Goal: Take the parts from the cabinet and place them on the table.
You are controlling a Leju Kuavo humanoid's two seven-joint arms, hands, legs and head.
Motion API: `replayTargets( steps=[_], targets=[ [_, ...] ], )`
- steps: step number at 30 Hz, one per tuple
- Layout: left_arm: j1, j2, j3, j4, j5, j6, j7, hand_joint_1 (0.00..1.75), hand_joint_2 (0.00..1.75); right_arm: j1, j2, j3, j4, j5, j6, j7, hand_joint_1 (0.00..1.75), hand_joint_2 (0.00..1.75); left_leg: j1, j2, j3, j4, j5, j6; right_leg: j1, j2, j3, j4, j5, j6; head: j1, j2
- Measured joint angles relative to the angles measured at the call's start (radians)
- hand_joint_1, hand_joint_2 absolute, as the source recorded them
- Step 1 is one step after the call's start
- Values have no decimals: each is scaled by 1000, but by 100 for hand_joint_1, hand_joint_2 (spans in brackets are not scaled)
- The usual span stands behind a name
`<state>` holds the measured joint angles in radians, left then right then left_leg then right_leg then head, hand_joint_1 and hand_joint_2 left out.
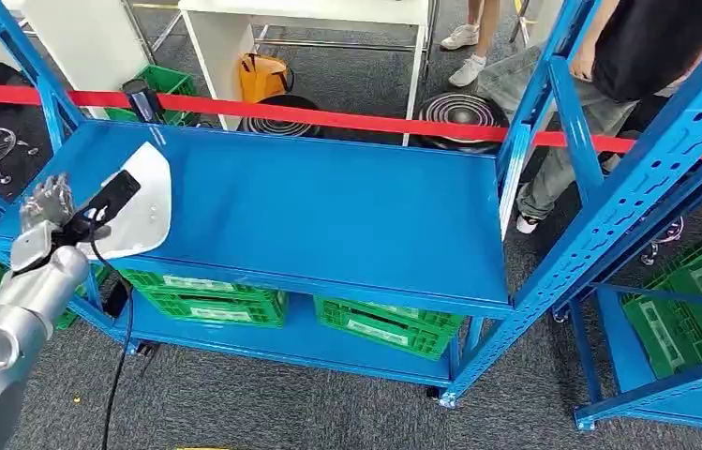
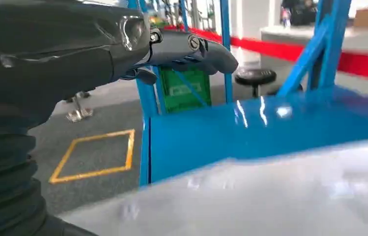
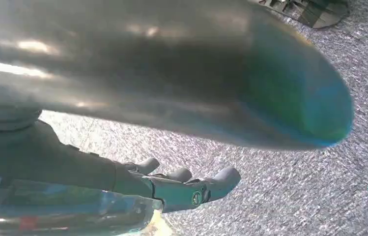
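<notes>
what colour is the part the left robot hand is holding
White, seen best in the head view: the part over the blue shelf.

Top shelf: the blue metal shelf rack spans the middle of the head view; the white curved plastic part lies at the top shelf's left end, near the front edge.
Left hand: the left hand sits at the shelf's left front corner, just beside the white part.
Lower shelf: two green plastic crates stand side by side under the top shelf.
Behind the rack: a red barrier tape runs across; beyond it stands a white table, with a person at the right rear.
Right: a second blue rack holds another green crate.
Right hand: the right hand hangs above grey carpet floor.
</notes>
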<state>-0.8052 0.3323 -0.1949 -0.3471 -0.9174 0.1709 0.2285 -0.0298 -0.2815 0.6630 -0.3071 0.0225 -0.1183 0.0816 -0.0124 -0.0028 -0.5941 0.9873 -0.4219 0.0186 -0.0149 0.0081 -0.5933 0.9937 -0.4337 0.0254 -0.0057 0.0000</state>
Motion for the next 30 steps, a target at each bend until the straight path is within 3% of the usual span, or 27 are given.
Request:
replayTargets(
  steps=[4, 22, 30],
  targets=[
    [23, -14, 6, 0, 18, -13, -27, 0, 175, 6, 0, 1, 0, -9, -8, -2, 0, 0, 0, 0, 0, 0, 0, 0, 0, 0, 0, 0, 0, 0, 0, 0],
    [28, -28, 12, 0, 20, -15, -31, 0, 175, 11, 0, 6, 0, -11, -9, -2, 0, 0, 0, 0, 0, 0, 0, 0, 0, 0, 0, 0, 0, 0, 0, 0],
    [32, -38, 28, 0, 65, -16, -76, 0, 175, 13, 0, 6, 0, -14, -14, -6, 0, 0, 0, 0, 0, 0, 0, 0, 0, 0, 0, 0, 0, 0, 0, 0]
  ],
)
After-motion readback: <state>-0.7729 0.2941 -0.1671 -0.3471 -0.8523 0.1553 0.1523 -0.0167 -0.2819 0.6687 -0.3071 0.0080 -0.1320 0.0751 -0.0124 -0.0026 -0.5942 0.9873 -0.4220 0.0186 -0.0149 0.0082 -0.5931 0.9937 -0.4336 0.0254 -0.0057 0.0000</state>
